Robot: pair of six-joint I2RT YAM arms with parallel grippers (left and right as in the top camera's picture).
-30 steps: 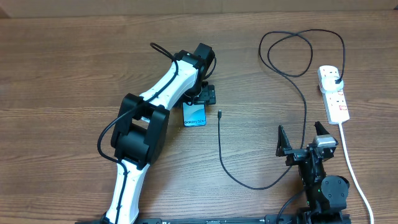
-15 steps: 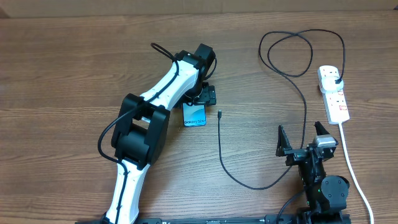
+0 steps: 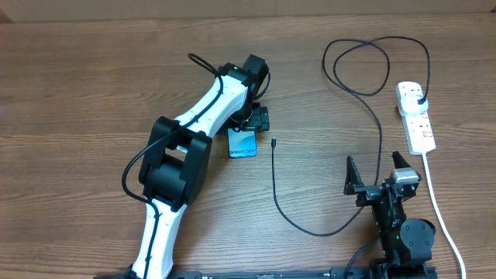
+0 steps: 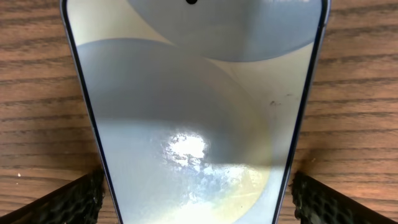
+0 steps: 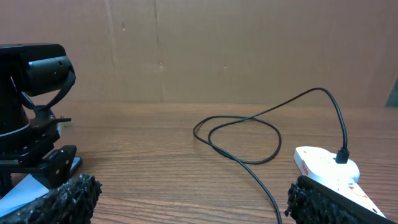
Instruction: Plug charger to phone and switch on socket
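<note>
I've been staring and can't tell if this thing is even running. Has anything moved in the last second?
Nothing has visibly changed. The left gripper sits at the phone, a finger at either side of it. The right gripper is open near the table's front edge. The charger lies on the table with its tip beside the phone, not plugged in. The socket is untouched.

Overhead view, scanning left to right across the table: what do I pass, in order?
left arm's black elbow → phone → charger's connector tip → right pincer → power strip
</note>
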